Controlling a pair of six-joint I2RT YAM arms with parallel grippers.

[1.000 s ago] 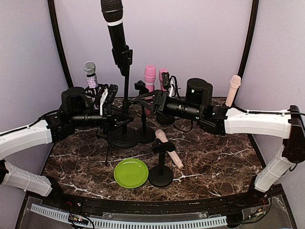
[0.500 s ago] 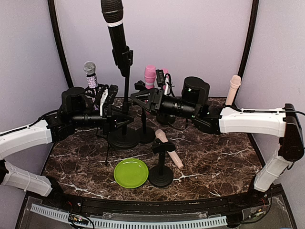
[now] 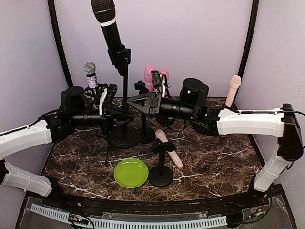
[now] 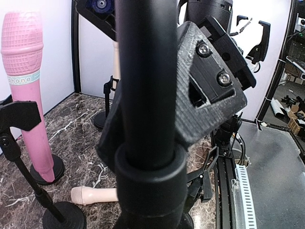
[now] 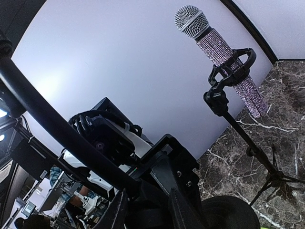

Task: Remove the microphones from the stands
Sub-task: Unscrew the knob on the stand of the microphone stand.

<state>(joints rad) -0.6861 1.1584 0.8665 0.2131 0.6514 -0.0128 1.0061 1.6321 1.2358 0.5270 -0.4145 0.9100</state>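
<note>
On the desk (image 3: 214,157), the tall stand (image 3: 125,114) looks braced for the pull. The left end effector (image 3: 119,119) is clamped shut on its pole. The right end effector (image 3: 132,101) sits just above; whether it grips, I cannot tell. Next, one must reach up for the mic (image 3: 108,28), which is black, silver-banded and tilted in its clip high above both.

Glossy marble-look table (image 3: 214,157) (matt black stand (image 3: 123,139)).

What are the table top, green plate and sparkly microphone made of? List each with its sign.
Table top: dark marble or marble-look laminate, glossy; white veins.
Green plate: probably plastic; even bright colour, smooth.
Sparkly microphone: silver mesh head, likely metal; handle seemingly coated in tiny glittering stones.
</note>
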